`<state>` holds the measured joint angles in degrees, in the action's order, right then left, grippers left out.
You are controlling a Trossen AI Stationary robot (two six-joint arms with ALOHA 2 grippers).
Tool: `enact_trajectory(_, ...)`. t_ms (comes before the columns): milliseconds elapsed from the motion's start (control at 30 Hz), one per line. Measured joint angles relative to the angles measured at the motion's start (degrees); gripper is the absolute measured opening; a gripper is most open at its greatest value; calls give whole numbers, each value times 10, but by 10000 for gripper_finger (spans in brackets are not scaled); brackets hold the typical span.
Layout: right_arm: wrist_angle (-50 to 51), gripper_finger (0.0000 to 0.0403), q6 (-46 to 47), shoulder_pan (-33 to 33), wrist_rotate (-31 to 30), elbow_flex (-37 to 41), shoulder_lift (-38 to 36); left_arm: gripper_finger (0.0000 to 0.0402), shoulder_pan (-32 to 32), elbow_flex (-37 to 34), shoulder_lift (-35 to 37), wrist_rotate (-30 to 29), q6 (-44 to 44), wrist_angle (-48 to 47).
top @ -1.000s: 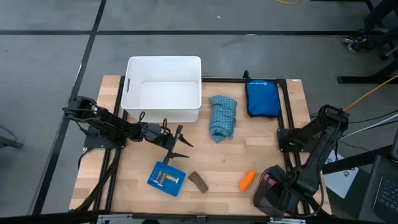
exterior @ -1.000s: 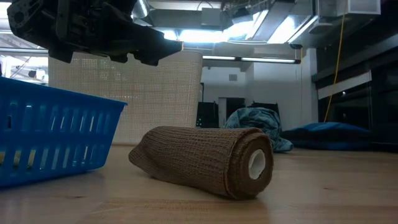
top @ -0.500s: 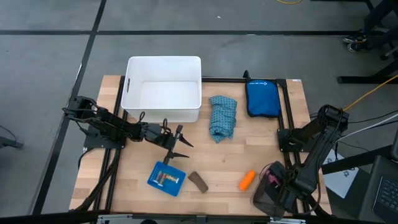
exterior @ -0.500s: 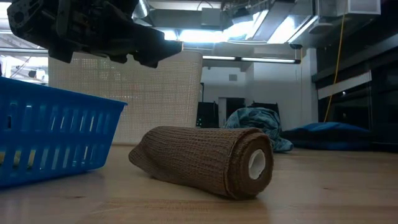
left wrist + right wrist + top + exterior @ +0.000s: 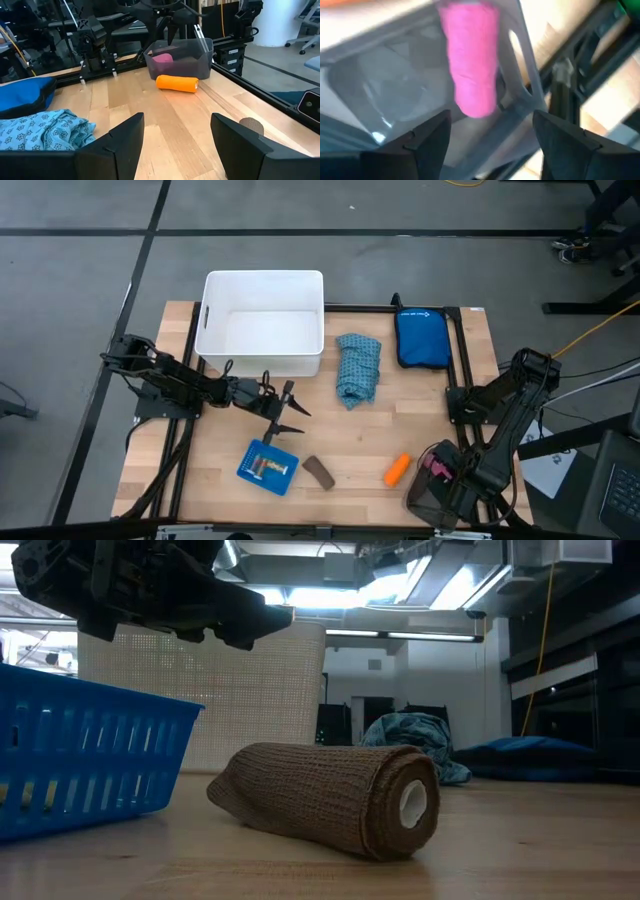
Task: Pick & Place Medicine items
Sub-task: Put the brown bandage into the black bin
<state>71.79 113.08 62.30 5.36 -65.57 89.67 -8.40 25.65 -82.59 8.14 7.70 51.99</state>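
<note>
The pink oblong roll (image 5: 470, 60) lies inside a grey see-through bin (image 5: 425, 498) at the table's near right corner. My right gripper (image 5: 490, 142) hovers open just above that bin, fingers on either side of the view and touching nothing. The orange tube (image 5: 397, 469) lies on the wood left of the bin. A brown bandage roll (image 5: 319, 472) lies on its side beside a small blue basket (image 5: 268, 467) holding tiny pill-like bits. My left gripper (image 5: 297, 415) hangs open above the table, left of centre, over bare wood (image 5: 177, 145).
A white tub (image 5: 263, 323) stands at the far left. A crumpled teal cloth (image 5: 358, 368) and a blue pouch (image 5: 422, 338) lie toward the far right. A black frame rail (image 5: 458, 370) runs along the right side. Bare wood shows in the middle.
</note>
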Motion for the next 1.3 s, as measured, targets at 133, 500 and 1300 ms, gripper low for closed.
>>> enact_trajectory(133, 0, 275, 0, -4, -84, -21, 0, 226, 0, 0, 0, 0, 0, 0)
enact_trajectory(500, -26, 274, -234, -104, -325, -94, 0, 226, 0, 0, 0, -2, 0, 0)
enact_trajectory(1300, -446, 274, -776, -392, -38, -95, 128, 226, 0, 0, 0, -25, -8, -27)
